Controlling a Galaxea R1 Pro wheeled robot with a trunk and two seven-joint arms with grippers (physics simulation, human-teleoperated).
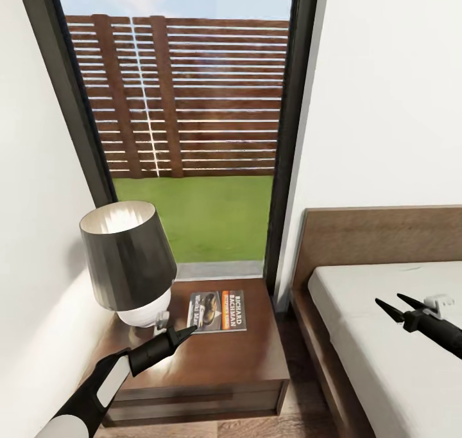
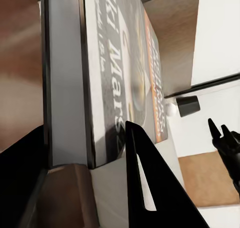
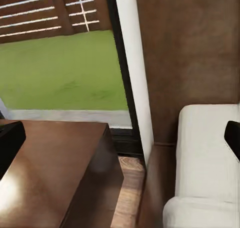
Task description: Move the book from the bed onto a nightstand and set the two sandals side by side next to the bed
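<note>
Your left gripper point(image 1: 185, 332) holds the book point(image 1: 217, 311) by its near edge: dark cover, orange band, white "RICHARD BACHMAN", held just above the nightstand point(image 1: 224, 367) beside the lamp point(image 1: 130, 262). Your right gripper point(image 1: 393, 306) hovers spread over the bed point(image 1: 385, 348).

Head view: bed point(image 1: 385, 335) cut off by right and bottom edges, only the headboard corner and part of the mattress visible. Right gripper point(image 1: 393, 306) arm runs off the right edge. Left gripper point(image 1: 183, 333) tips overlap the book point(image 1: 217, 311) lower-left corner, holding it. Lamp point(image 1: 128, 261) base partly hidden behind the shade. Small white object point(image 1: 439, 304) behind the right gripper, can't identify.

Left wrist view: book point(image 2: 125, 77) cropped at the top edge, title only partly readable, lettering blurred; finger point(image 2: 145, 178) covers its near end.

Right wrist view: nightstand point(image 3: 55, 173) cut by the left and bottom edges.
</note>
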